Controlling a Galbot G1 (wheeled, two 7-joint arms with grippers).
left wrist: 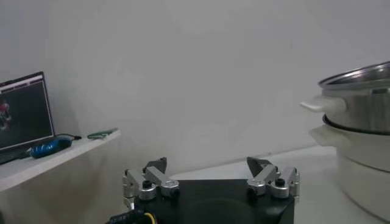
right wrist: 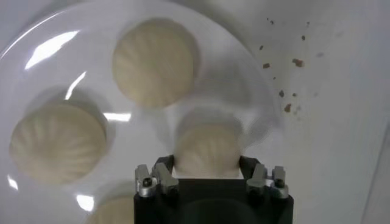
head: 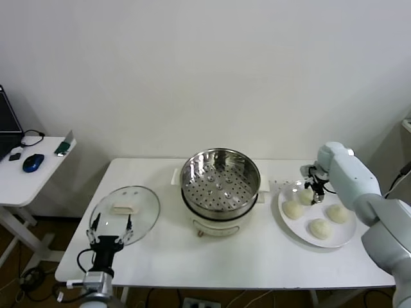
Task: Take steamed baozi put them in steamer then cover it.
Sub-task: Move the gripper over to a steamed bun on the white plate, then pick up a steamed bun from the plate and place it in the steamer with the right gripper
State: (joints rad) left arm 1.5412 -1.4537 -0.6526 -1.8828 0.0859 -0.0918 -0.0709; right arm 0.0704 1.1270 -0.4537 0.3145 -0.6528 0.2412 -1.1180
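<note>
White wall fills the upper half of the head view, and below it a white table carries my work. At centre stands the steamer, its perforated steel basket uncovered on the white pot base. Left of it, toward the lower left of the frame, the glass cover lies flat on the table. My left gripper hangs at the bottom left, just in front of the cover, fingers spread and holding nothing. At the right, a white plate holds 4 steamed baozi. My right gripper is down on the one at the plate's far edge.

From the left wrist view, the spread fingers stand at the bottom of the frame with bare wall beyond, the steamer at the right edge and a side table with a laptop at the left.

From the right wrist view, my fingers flank a baozi at lower centre, closing against its 2 sides. Others lie at upper centre, at left and at the bottom edge of the plate.
</note>
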